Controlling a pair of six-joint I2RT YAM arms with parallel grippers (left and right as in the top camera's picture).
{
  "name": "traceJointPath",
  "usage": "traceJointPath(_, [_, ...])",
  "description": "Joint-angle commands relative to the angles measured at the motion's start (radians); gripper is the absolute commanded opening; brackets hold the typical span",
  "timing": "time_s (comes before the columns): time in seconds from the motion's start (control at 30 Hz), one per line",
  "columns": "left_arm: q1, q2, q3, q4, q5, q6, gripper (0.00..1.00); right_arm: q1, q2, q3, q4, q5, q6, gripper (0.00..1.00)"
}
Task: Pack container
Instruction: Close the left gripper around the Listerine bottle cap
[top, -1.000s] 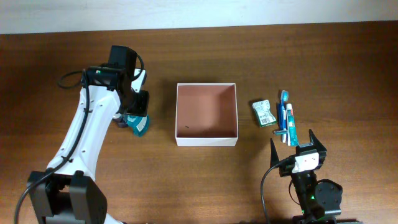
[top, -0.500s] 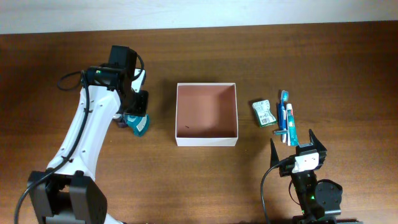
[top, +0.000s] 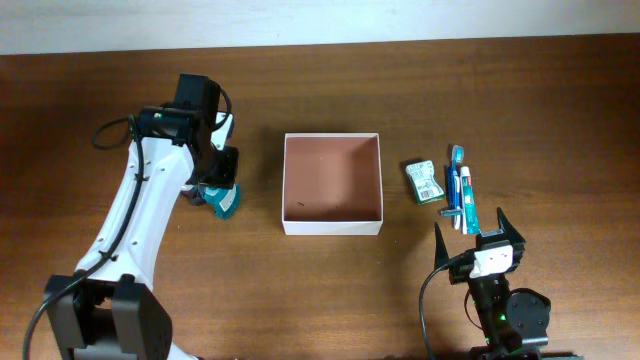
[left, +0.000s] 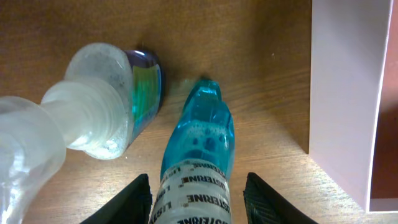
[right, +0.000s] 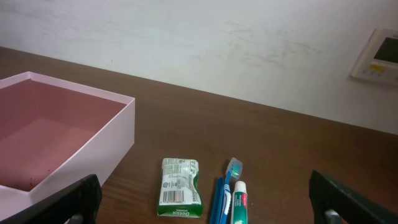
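Left gripper (left: 198, 179), jaws parted, sits left of the square white-walled, reddish-brown-floored container (top: 332, 228) at overhead centre, straddling a translucent blue plastic mouthwash bottle (left: 200, 134). Right gripper (top: 475, 235), lower right, gapes wide, holding nothing.

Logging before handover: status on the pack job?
Left gripper straddles blue mouthwash bottle, grip unclear. Right gripper open, away from the items. Container holds no items. Clear pump bottle close beside the mouthwash.
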Motion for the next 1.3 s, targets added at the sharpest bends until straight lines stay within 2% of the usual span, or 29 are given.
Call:
traceJointPath(0.0, [0.001, 0.012, 0.000, -0.006, -0.007, 0.000, 0.50, -0.007, -0.009, -0.007, -0.003, 0.009, 0.004, 0.98])
traceJointPath(0.13, [0.001, 0.012, 0.000, -0.006, -0.007, 0.000, 0.48, -0.007, -0.009, -0.007, -0.003, 0.009, 0.004, 0.98])
traceJointPath(0.17, [0.001, 0.013, 0.000, -0.006, -0.007, 0.000, 0.45, -0.007, -0.009, -0.007, -0.003, 0.009, 0.004, 0.98])
traceJointPath(0.57, [0.001, 0.047, 0.000, -0.005, -0.008, 0.000, 0.45, -0.007, -0.009, -0.007, -0.003, 0.009, 0.004, 0.98])
traceJointPath(1.27, [0.004, 0.043, 0.010, -0.006, -0.015, 0.000, 0.33, -0.007, -0.009, -0.007, -0.003, 0.009, 0.004, 0.98])
